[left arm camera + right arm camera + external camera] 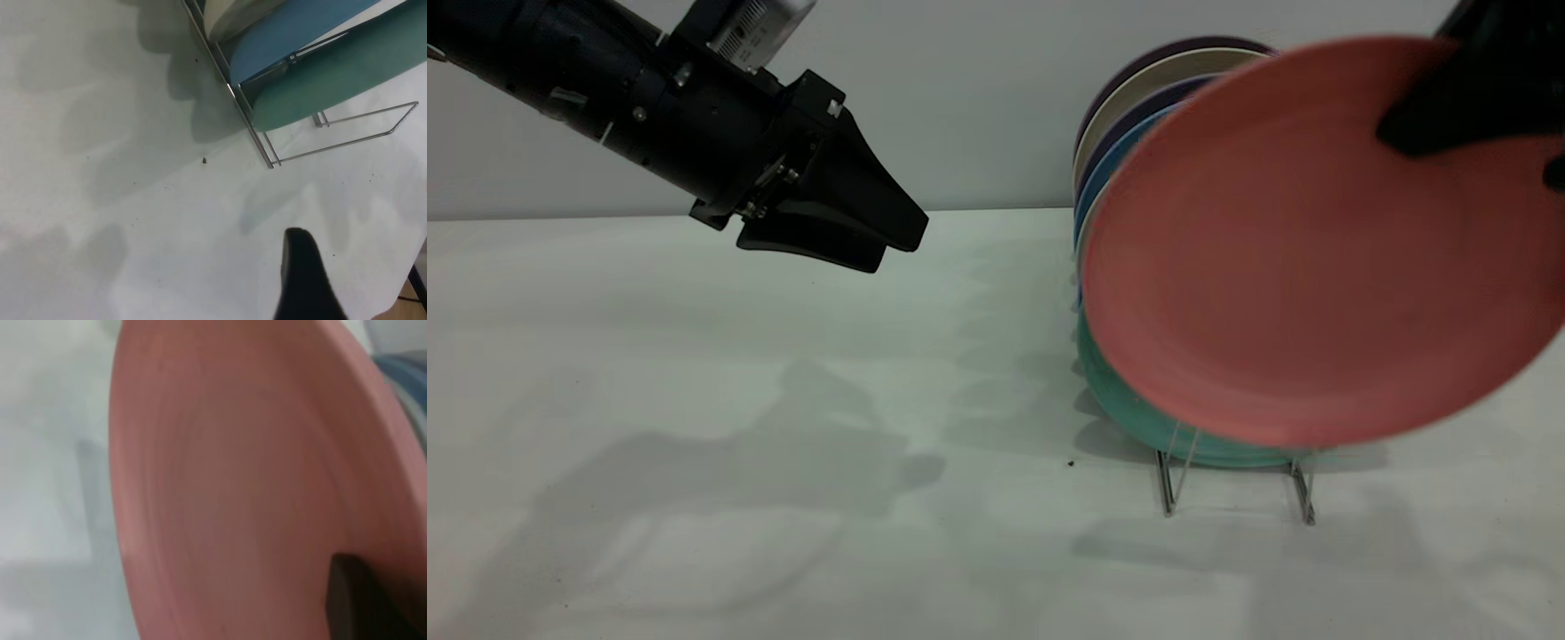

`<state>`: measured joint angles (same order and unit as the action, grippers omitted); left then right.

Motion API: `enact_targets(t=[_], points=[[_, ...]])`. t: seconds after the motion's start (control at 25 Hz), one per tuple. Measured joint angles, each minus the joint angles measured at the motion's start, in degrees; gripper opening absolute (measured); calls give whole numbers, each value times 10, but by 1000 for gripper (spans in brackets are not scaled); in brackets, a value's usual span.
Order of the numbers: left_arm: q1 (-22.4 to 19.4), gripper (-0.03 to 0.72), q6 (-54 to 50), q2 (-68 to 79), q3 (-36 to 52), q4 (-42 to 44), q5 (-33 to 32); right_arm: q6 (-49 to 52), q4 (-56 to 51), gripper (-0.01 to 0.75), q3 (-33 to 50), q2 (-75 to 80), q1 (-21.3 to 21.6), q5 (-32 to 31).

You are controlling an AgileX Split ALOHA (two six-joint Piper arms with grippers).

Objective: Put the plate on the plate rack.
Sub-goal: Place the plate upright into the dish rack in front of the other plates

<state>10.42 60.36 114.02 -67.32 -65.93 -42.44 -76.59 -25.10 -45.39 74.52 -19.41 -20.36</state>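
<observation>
Plate (1298, 258), pinched at its upper-right rim by the right claw (1476, 107), hangs tilted at frame right, its lower edge just above the rack's (1232, 484) front slot, before the teal plate (1138, 409). Left claw (854, 236), pressed together, idles upper left above the desk (783, 444).

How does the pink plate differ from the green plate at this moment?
The pink plate is held up by the right gripper at its upper edge, tilted, its bottom edge above the table; the green plate stands in the wire rack. The pink plate is nearest the camera and shows its full face; the green one sits behind it, mostly hidden. Both are round. The left gripper hangs apart, empty.
</observation>
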Motion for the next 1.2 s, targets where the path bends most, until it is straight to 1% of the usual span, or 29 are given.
enact_targets(t=[0.08,0.52,1.2], points=[[0,469,0,0,0,0,1,0,3,81,-10,0,0,1],[0,468,0,0,0,0,4,-1,18,79,-11,20,0,55],[0,468,13,0,0,-11,8,-29,18,79,-11,77,0,108]])
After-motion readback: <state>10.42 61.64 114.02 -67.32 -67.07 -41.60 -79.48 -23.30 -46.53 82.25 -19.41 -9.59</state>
